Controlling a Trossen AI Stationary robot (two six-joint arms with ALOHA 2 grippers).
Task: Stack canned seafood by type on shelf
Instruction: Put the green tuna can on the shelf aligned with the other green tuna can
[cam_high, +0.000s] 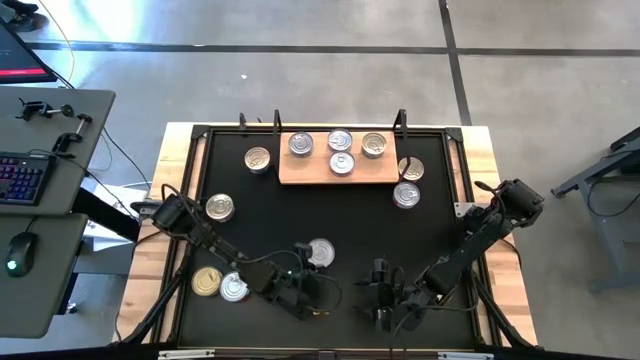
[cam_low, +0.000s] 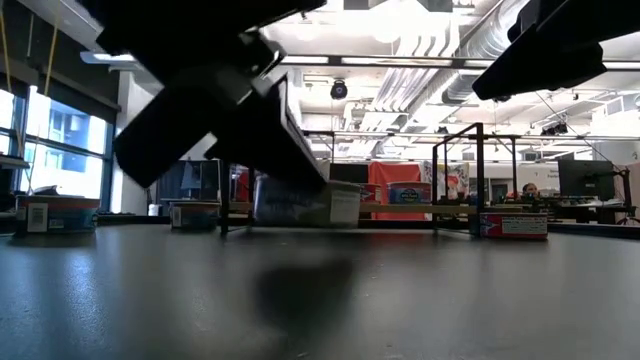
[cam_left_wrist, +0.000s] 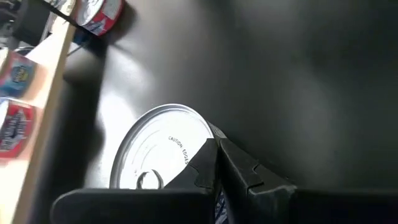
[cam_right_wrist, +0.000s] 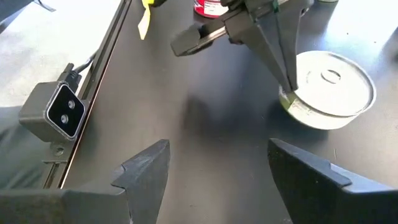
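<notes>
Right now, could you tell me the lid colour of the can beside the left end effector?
Silver lid, clearest in the left wrist view.

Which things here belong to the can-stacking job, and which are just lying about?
Job: shelf, four tins on it, loose tins on the mat, silver tin at the shut left gripper, open right gripper waiting nearby.
Lying about: keyboard, mouse, small camera beside the mat.

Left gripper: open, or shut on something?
Shut. The left gripper has its fingers pinched together at the rim of a silver-lidded can on the black mat; the can looks slightly tipped. It is gripped.
</notes>
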